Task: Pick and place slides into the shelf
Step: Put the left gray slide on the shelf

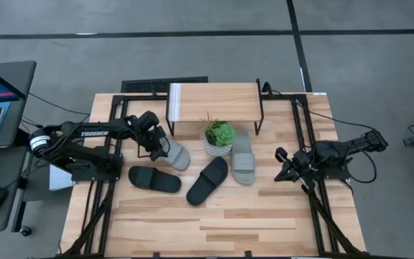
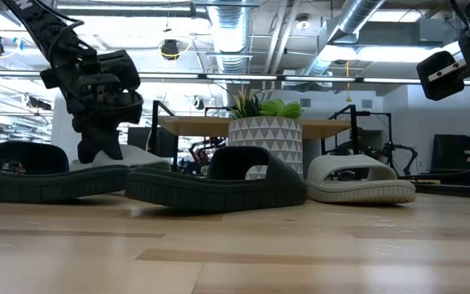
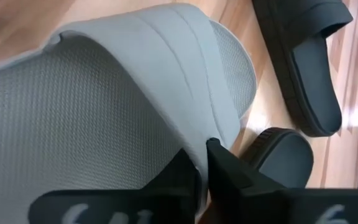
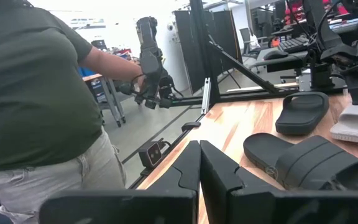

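Here left end effector point(image 1: 158, 147) pinches grey slide point(image 1: 175, 155).

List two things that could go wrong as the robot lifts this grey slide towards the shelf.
The left hand pinches only the strap edge of the grey slide, so it may slip out. The potted plant stands close in front of the shelf, so a swinging slide could knock it.
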